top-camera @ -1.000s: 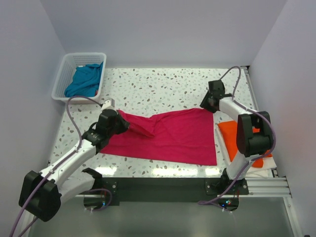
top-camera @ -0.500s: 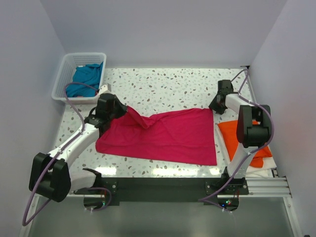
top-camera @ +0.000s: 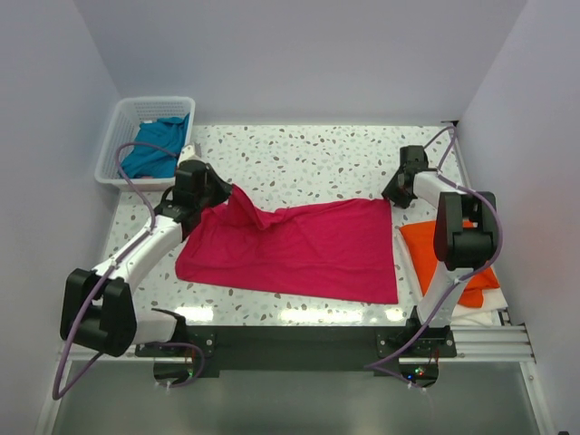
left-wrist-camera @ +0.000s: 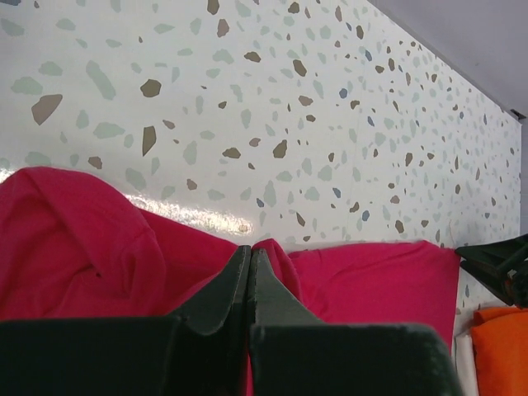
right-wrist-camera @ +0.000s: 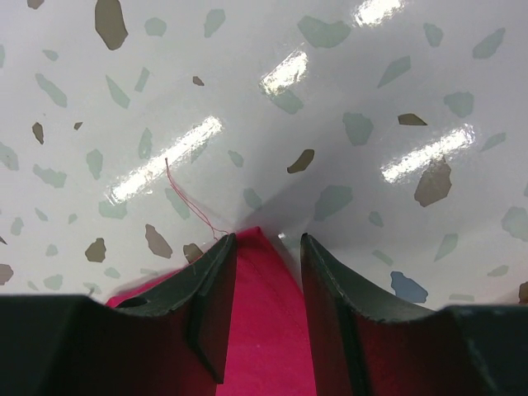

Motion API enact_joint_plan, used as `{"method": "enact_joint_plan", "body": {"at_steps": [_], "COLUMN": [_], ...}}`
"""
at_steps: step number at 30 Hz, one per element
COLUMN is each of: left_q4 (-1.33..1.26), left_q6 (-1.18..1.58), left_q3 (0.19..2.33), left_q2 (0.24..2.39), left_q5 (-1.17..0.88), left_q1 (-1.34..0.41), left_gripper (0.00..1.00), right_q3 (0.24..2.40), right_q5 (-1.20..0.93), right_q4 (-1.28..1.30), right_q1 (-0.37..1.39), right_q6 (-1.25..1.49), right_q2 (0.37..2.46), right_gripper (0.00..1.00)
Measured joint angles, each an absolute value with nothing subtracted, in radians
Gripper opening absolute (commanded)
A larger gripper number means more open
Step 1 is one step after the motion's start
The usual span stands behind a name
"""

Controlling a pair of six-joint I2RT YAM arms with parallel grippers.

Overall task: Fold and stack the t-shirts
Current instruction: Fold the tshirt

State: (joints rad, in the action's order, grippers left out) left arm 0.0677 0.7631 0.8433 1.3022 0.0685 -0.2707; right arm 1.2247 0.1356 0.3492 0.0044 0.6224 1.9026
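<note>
Crimson-pink t-shirt (top-camera: 308, 249) lies spread flat in the middle of the table (top-camera: 299, 149) in the overhead view. Its ten o'clock corner is lifted into a small peak by the left gripper (top-camera: 220, 195), which is clenched on the cloth. The right gripper (top-camera: 391, 194) sits at the shirt's two o'clock corner. I judge this to be the spreading step before any fold: the garment looks flattened but not yet doubled over. At four o'clock the bright orange t-shirt (top-camera: 433, 249) rests already folded, partly covered by the right arm. At ten o'clock the white basket (top-camera: 116, 136) holds only the teal-blue t-shirt (top-camera: 156, 149), crumpled inside it.

From the left wrist, the two fingers (left-wrist-camera: 227, 285) are pressed together on a ridge of crimson cloth, with the speckled tabletop beyond at twelve o'clock.

From the right wrist, the shirt's corner lies between the jaws, which stand partly apart. Whether they actually pinch it I cannot tell.

Next, both corners would likely need to be held firmly and carried together toward six o'clock, keeping the far edge taut so the fold lands square.
</note>
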Motion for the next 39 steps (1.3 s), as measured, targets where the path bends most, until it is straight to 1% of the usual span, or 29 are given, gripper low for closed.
{"method": "enact_joint_plan", "body": {"at_steps": [4, 7, 8, 9, 11, 15, 18, 19, 21, 29, 39], "left_q4": [0.063, 0.054, 0.051, 0.046, 0.043, 0.033, 0.020, 0.017, 0.010, -0.021, -0.081], "left_q6": [0.763, 0.762, 0.762, 0.760, 0.755, 0.741, 0.737, 0.736, 0.735, 0.712, 0.685], "left_q3": [0.868, 0.898, 0.910, 0.921, 0.940, 0.989, 1.036, 1.051, 1.078, 1.207, 1.499], "left_q2": [1.323, 1.351, 1.362, 1.372, 1.389, 1.435, 1.484, 1.500, 1.530, 1.664, 1.935], "left_q5": [0.063, 0.063, 0.063, 0.063, 0.063, 0.056, 0.048, 0.044, 0.036, -0.022, -0.185], "left_q1": [-0.263, -0.255, -0.252, -0.248, -0.240, -0.223, -0.213, -0.210, -0.205, -0.155, -0.091], "left_gripper": [0.00, 0.00, 0.00, 0.00, 0.00, 0.00, 0.00, 0.00, 0.00, 0.00, 0.00], "right_q3": [1.229, 1.237, 1.240, 1.243, 1.247, 1.248, 1.248, 1.248, 1.248, 1.267, 1.301], "right_q5": [0.129, 0.113, 0.110, 0.107, 0.094, 0.070, 0.056, 0.054, 0.052, 0.052, 0.026], "right_q4": [0.343, 0.341, 0.341, 0.341, 0.336, 0.327, 0.321, 0.321, 0.321, 0.316, 0.252], "right_q1": [0.004, 0.004, 0.004, 0.004, 0.004, 0.004, 0.004, 0.004, 0.004, 0.004, -0.028], "right_q6": [0.627, 0.629, 0.629, 0.628, 0.632, 0.635, 0.636, 0.636, 0.636, 0.638, 0.648], "right_q2": [1.907, 1.913, 1.914, 1.918, 1.925, 1.929, 1.931, 1.931, 1.933, 1.943, 1.947], "right_gripper": [0.41, 0.38, 0.32, 0.28, 0.24, 0.24, 0.15, 0.07, 0.01, 0.00, 0.00]}}
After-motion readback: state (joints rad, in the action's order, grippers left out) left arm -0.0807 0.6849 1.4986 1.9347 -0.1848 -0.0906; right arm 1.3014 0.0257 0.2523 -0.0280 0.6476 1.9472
